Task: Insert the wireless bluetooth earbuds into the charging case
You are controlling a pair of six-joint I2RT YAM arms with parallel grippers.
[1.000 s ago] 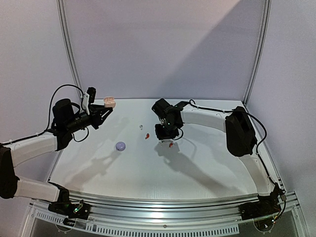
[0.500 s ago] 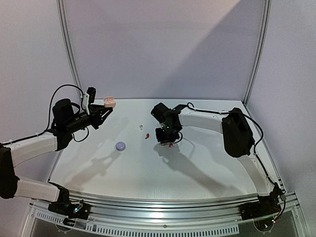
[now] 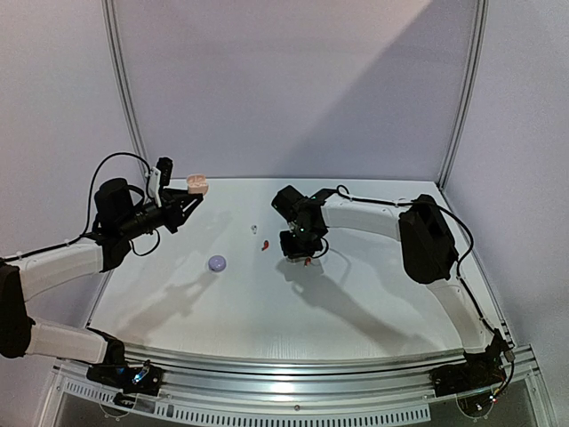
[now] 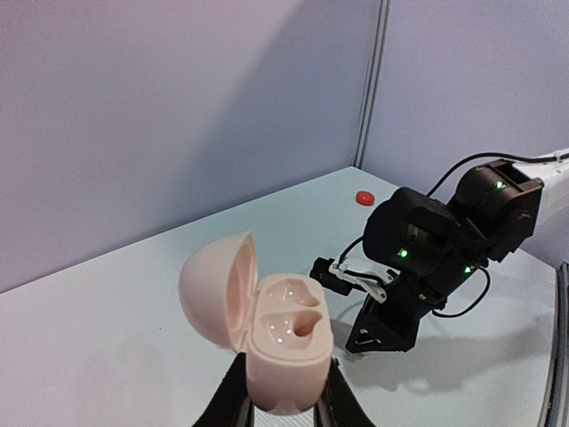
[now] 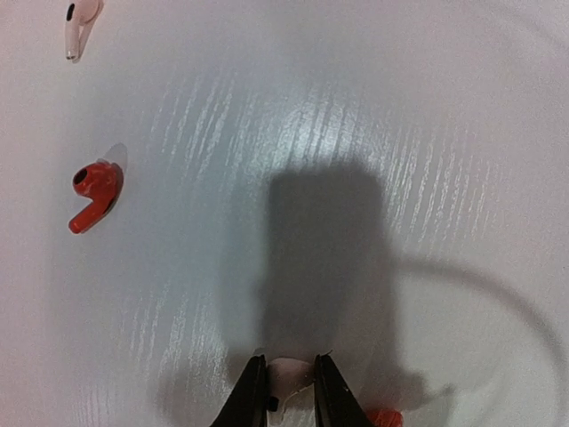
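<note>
**Fig. Bud pick-up w/ case presented.**

**(a) Handling.** The buds are tiny, light, hard-shelled and glossy. I judge them slippery, apt to squirt out of a pinch or skid on the smooth counter. They should be safe under a gentle squeeze but are easy to lose. Best hold, in my view, is across the rounded head, w/ the stem left free to drop into its socket. The pink case looks stiff and light. Its lid is swung open and both sockets are vacant. I hold it by the lower body in the left claw, fingers clamped on its sides, raised above the far-left part of the counter.

**(b) Right claw**. It points down at the counter near mid-field. The fingers are close together, one on each side of a pale bud. Whether they pinch it yet I cannot tell.

**(c) Count.**
- **Buds seen: 4.**
  - 2 pale: one at the right claw, and a second pale bud lying well apart.
  - 2 red: a red bud near that second pale one, and a second red bud just beside the right claw, partly cut off by the frame edge.
  - No lilac buds in view.
- **Cases: 3.**
  - The pink case.
  - A lilac case on the counter, apparently shut.
  - A red case far back by the wall.
</note>
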